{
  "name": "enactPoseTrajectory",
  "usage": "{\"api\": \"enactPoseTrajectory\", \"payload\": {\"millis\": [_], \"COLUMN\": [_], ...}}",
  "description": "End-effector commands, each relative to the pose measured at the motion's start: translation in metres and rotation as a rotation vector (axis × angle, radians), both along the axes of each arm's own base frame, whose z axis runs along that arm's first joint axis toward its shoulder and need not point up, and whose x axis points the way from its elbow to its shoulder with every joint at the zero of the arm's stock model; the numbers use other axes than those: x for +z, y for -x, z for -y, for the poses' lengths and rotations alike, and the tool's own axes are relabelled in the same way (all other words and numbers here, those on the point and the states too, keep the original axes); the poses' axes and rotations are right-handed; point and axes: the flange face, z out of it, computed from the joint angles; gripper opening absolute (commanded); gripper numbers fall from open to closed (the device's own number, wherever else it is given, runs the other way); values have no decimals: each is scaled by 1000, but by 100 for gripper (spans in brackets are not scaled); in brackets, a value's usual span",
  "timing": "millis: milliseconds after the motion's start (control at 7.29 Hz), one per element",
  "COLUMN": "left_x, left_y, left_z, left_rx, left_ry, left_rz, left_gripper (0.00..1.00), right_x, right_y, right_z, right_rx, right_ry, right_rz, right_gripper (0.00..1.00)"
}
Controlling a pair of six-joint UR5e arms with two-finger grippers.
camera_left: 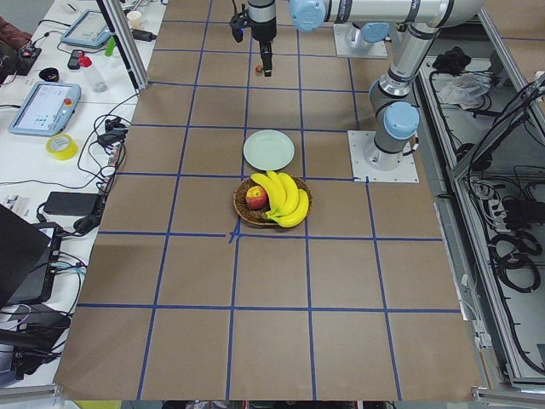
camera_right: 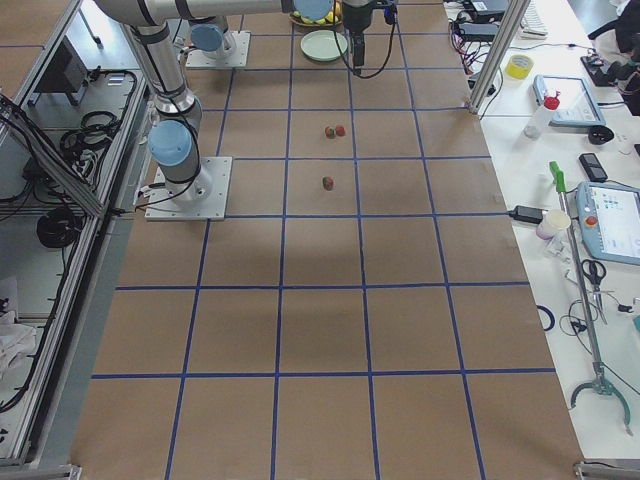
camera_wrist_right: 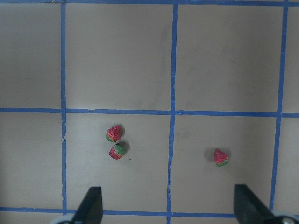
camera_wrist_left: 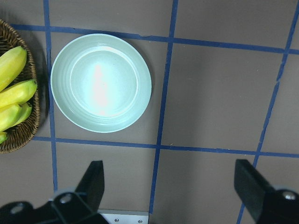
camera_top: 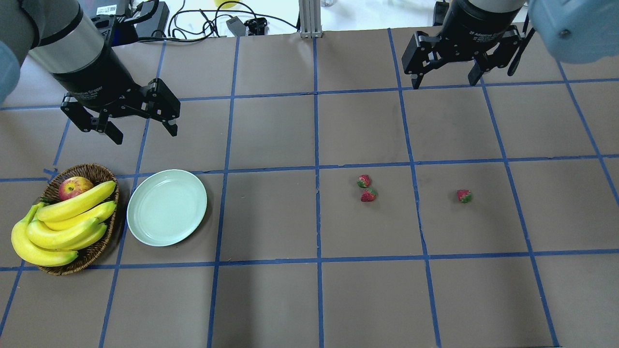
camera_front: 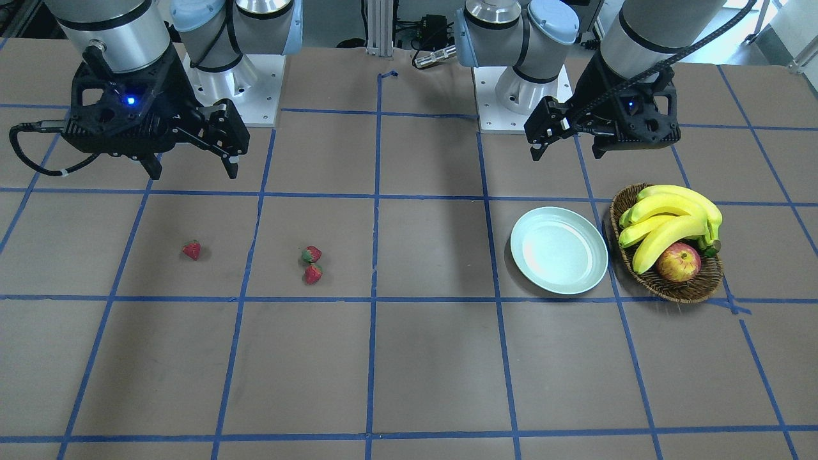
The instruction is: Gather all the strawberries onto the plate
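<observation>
Three strawberries [camera_top: 368,195] are lying on the tabletop [camera_top: 309,290] and none in the plate [camera_top: 167,207], so all the collecting is waiting to be done. They are sitting below and ahead of the right end effector [camera_top: 444,84], which is hanging spread and empty: a close pair toward its plate side, one apart. The plate is sitting bare just ahead of the left end effector [camera_top: 144,134], which is also hanging spread wide.

Wore silver tubes [camera_front: 115,32] and pale blue joint caps [camera_front: 553,19]. Ended in black, angular two-finger hardware: left gripper [camera_top: 144,134], right gripper [camera_top: 445,83]. Bore white lettering [camera_top: 476,35] on black wrist collars, a blue light [camera_front: 131,100] at upper left, a looped black cable [camera_front: 29,164] at the left edge. Had white, screw-dotted base plates [camera_front: 262,96].
</observation>
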Motion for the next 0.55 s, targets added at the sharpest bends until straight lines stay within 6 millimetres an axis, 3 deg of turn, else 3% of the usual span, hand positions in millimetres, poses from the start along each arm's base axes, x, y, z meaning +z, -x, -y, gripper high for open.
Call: {"api": "enactPoseTrajectory", "payload": {"millis": [0,274,411], "left_x": [-1,-2,-3], "left_y": [-2,-2,-2], "left_z": [2,4,3], "left_rx": [7,7,5], "left_ry": [5,3,-1], "left_rz": [6,6,7], "left_gripper": [100,100,100], "right_x": [-1,-6,-22], "right_y": [1,-4,-5], "right_z": [1,4,10], "right_rx": [-3,-2,-2], "right_ry": [-3,-9,-46], "right_rz": [2,6,5], "right_gripper": [100,100,100]}}
